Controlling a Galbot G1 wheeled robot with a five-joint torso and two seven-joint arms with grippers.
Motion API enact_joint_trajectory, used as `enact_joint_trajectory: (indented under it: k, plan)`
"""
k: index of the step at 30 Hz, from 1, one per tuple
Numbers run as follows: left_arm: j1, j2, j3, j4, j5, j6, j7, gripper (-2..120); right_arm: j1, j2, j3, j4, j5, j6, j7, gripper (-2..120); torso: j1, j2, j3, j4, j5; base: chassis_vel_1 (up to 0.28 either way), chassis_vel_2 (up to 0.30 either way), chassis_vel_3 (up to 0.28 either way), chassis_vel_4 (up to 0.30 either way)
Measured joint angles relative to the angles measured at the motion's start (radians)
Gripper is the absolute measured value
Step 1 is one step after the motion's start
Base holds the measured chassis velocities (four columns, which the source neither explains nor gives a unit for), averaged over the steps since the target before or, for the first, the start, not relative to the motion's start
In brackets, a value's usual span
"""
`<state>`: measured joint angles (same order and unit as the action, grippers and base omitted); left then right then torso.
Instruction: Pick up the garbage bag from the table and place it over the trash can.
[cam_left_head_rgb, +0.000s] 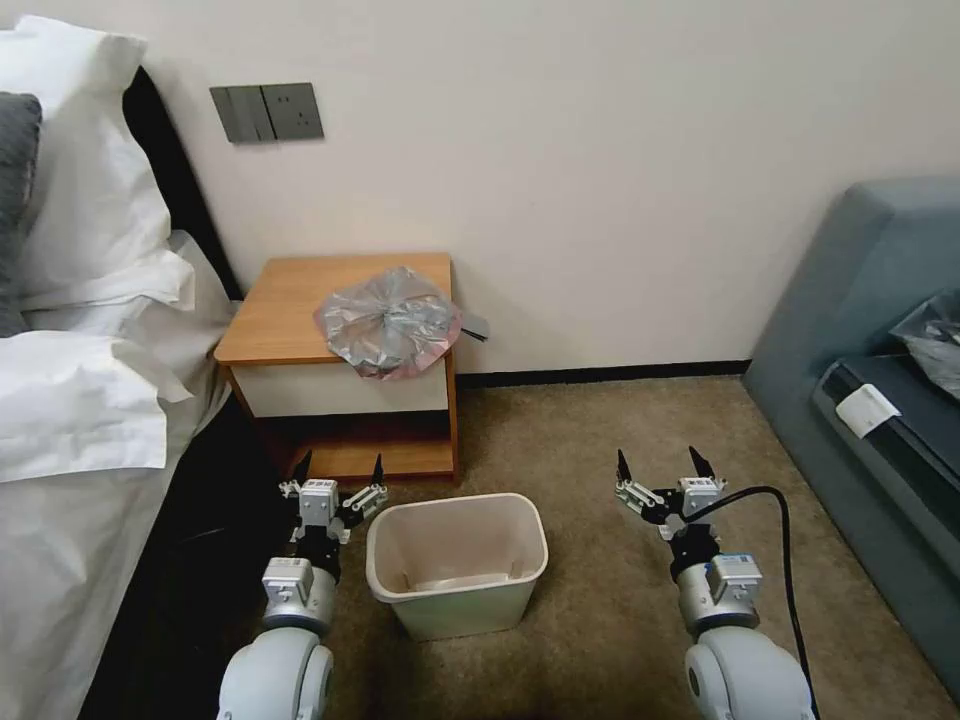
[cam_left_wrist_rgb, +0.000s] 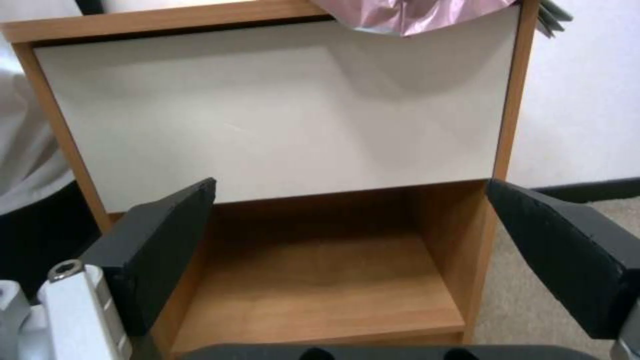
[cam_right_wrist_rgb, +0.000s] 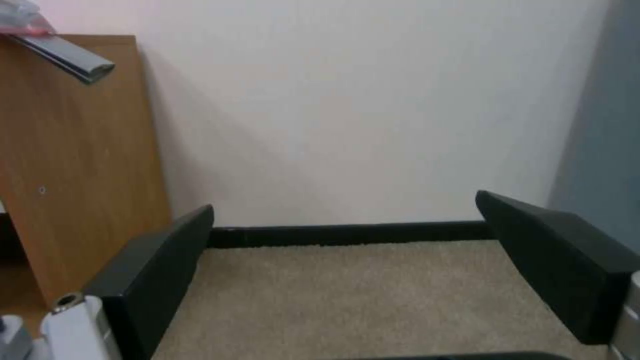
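1. Garbage bag (cam_left_head_rgb: 388, 322): lying crumpled on the front right corner of the nightstand (cam_left_head_rgb: 290, 300), pink rim spilling over the front edge just above the white drawer front (cam_left_wrist_rgb: 280, 115). Nothing holding it.
2. Likely handling: very light, thin, limp, probably slippery; no stiffness, so apt to sag and cling once lifted. Little risk of breakage, though thin film could tear on a hard pull.
3. Best hold, by judgement: pinch the pink rim where it overhangs the nightstand's front edge, since that fold stands free of the wood; a second pinch on the opposite rim would help spread the mouth.
4. Trash can (cam_left_head_rgb: 457, 560): on the carpet just in front of the nightstand, lower than it, upright, no liner in it.
5. Left gripper (cam_left_head_rgb: 340, 470): low before the nightstand's bottom shelf, jaws spread wide, holding nothing.
6. Right gripper (cam_left_head_rgb: 661, 463): over the carpet, right of the nightstand and well apart from it, jaws spread wide, holding nothing.
7. Writing: no brand, label or legible text on the bag, nightstand or bin.
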<state>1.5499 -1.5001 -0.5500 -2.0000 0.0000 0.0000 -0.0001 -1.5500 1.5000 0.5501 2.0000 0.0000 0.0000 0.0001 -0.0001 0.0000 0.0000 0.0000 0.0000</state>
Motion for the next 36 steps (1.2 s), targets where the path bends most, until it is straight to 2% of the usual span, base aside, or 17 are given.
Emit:
enact_joint_trajectory:
  k: [33, 36]
  plan:
    - [0.001, 0.000, 0.000, -0.001, 0.000, 0.000, 0.000, 100, -0.001, 0.000, 0.000, 0.001, 0.000, 0.000, 0.000, 100, 0.000, 0.000, 0.000, 0.0000, 0.0000, 0.000, 0.000, 0.000, 0.000]
    - [0.041, -0.006, -0.023, -0.060, -0.002, -0.004, -0.010, 100, -0.026, -0.001, -0.014, 0.053, -0.007, 0.002, 0.017, 100, 0.000, 0.000, 0.000, -0.0003, -0.0003, 0.000, 0.000, 0.000, 0.000]
